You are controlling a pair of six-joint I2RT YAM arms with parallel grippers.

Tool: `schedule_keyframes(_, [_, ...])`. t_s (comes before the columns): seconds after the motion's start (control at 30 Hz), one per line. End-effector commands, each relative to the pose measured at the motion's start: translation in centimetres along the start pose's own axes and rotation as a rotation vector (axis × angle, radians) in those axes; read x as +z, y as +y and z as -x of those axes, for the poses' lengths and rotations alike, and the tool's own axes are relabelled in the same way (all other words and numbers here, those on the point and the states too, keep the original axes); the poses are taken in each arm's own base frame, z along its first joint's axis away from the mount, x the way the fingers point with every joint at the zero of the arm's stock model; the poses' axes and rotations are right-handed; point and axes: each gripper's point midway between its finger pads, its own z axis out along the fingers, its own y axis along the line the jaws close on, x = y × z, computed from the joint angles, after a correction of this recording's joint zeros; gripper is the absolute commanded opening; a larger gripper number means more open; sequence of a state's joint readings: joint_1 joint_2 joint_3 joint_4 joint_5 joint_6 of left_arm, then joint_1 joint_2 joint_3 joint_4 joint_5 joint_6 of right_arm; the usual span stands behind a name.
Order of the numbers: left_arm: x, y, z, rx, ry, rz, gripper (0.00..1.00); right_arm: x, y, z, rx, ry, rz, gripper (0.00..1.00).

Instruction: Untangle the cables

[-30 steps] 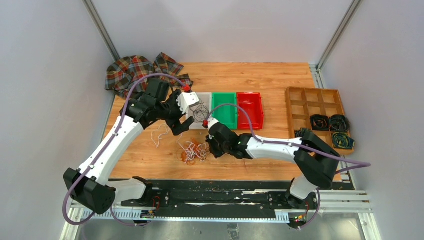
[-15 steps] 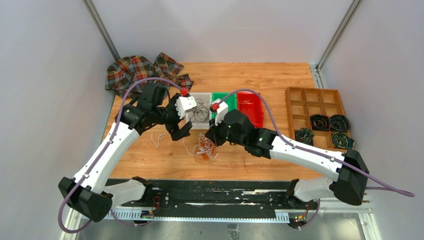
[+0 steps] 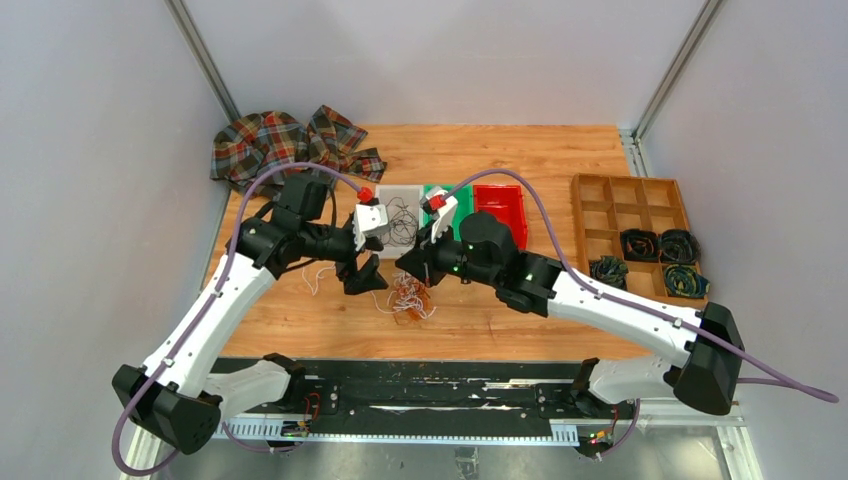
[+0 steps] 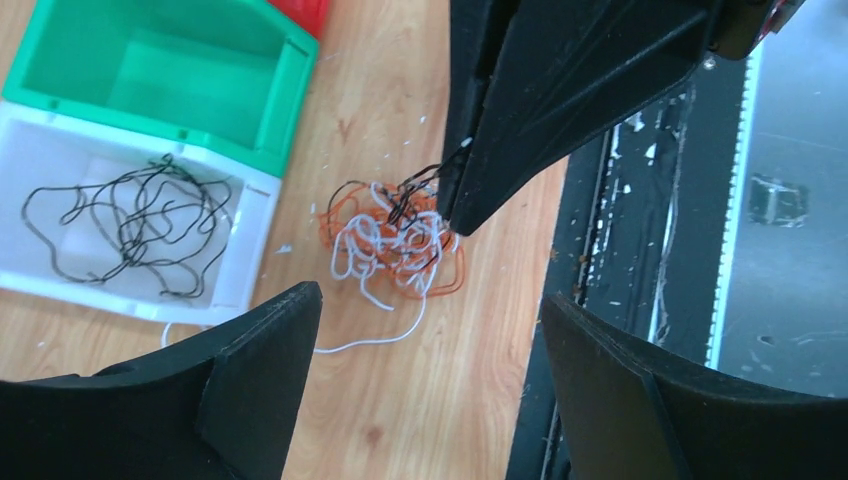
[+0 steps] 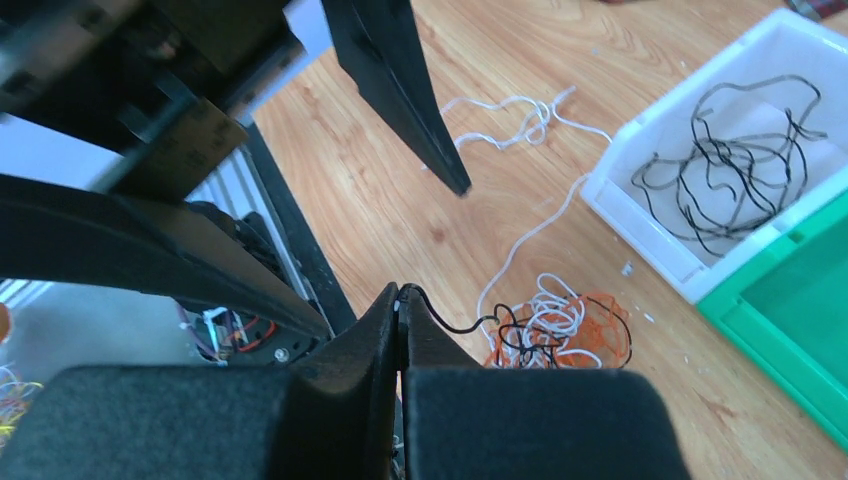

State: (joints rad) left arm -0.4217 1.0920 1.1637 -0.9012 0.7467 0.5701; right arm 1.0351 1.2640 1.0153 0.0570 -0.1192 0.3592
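Right tool (image 5: 400, 297) had swung up toward frame centre, clamped on one black cable (image 5: 455, 325) drawn from the tangle (image 4: 395, 245) on the bench (image 4: 400, 420). Left tool (image 4: 425, 310), jaws apart, had moved in over it, so separation was probably beginning.

A wooden table (image 3: 520, 150) with a warm orange-brown grain fills the middle of the booth; plain pale grey walls close it in, a back wall (image 3: 430, 60), a left wall (image 3: 80, 200) and a right wall (image 3: 770, 120); slanting metal posts mark the two far corners, one on the left (image 3: 205, 65), one on the right (image 3: 675, 70); along the table's near edge runs a scuffed black strip (image 3: 450, 385), and just below it a ribbed aluminium rail (image 3: 660, 415); lower still lies a dull grey surface (image 3: 450, 462), possibly the floor; the light is even and soft, with faint shadows.
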Motion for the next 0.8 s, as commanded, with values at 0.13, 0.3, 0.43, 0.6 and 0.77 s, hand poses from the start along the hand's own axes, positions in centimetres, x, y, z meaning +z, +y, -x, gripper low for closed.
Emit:
schedule_keyframes(0.13, [0.4, -2.0, 0.8, -0.072, -0.115, -0.063, 0.84, -1.9, 4.2, 7.1, 0.052, -0.179, 0.156, 0.01])
schedule_keyframes(0.3, [0.5, -1.3, 2.0, -0.232, -0.211, 0.001, 0.83, -2.9, 5.4, 9.3, 0.106, -0.242, 0.193, 0.01])
schedule_keyframes(0.43, [-0.5, -1.9, 3.0, -0.259, -0.275, 0.032, 0.8, -3.8, 6.0, 10.8, 0.133, -0.301, 0.217, 0.01])
schedule_keyframes(0.6, [-1.1, -1.7, 3.9, -0.285, -0.338, 0.073, 0.73, -4.5, 7.2, 12.1, 0.156, -0.351, 0.278, 0.01])
schedule_keyframes(0.77, [-0.6, -2.0, 4.1, -0.31, -0.384, 0.041, 0.7, -5.1, 8.5, 13.5, 0.175, -0.385, 0.344, 0.01])
